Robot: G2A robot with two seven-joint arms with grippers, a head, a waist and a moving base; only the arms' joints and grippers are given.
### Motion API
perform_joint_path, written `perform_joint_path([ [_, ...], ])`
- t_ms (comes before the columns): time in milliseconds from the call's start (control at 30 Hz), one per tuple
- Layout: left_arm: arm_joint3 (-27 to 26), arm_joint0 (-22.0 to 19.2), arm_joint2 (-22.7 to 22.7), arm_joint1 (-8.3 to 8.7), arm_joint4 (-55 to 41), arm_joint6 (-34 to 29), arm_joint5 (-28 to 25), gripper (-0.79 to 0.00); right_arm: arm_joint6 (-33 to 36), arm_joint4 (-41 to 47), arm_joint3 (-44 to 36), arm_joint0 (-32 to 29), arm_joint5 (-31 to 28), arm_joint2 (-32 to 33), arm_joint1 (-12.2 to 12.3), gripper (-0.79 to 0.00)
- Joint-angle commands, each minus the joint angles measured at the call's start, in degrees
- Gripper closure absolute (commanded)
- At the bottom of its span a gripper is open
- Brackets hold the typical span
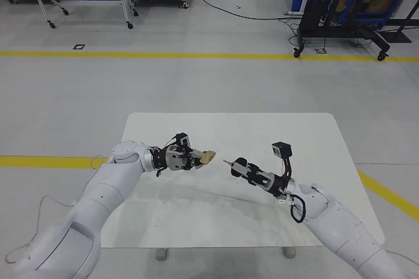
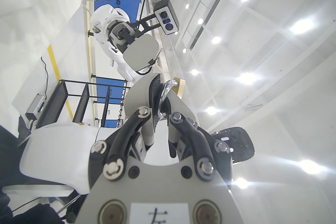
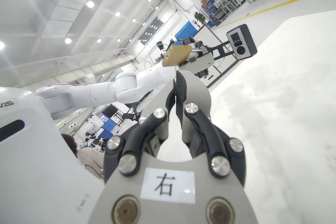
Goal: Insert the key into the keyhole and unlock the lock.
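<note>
Currently left fingers (image 2: 139,96) clamp the brass padlock (image 1: 207,157) by its shackle above the counter (image 1: 160,129), with its body turned rightward, presumably to present the keyhole. Opposite, the key (image 1: 228,163) points at it, tip just short, pinched between the closed right fingers (image 3: 197,93).

I am counting one lock (image 1: 207,157), one key (image 1: 228,163) and one table (image 1: 265,129).
I am working with two grippers, each pinching exactly one thing: my left gripper (image 1: 197,159) is clamping the single brass lock, and my right gripper (image 1: 239,166) is clamping the single key. From the key, the lock is hanging at nine o'clock, just clear of its tip. The one white table is lying beneath both. Two wrist cameras (image 1: 281,150) are riding along, one on the left arm (image 1: 182,139) and one on the right arm.
</note>
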Motion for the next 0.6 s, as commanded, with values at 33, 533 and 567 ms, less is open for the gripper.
perform_joint_path([
  [33, -0.92, 0.49, 0.0, 0.15, 1.95, 3.36, -0.82, 0.0, -0.46, 1.4, -2.03, -0.82, 1.48, 0.86, 0.09, 0.0],
  [533, -8.96, 3.86, -2.34, 1.95, 9.99, 6.28, 1.71, 0.0, 3.55, 18.01, 0.61, 2.64, 10.92, -1.01, -2.59, 0.0],
  [567, -9.22, 4.02, -2.53, 2.0, 10.07, 6.35, 2.01, 0.0, 4.72, 18.22, 1.35, 3.12, 11.29, -1.1, -2.72, 0.0],
])
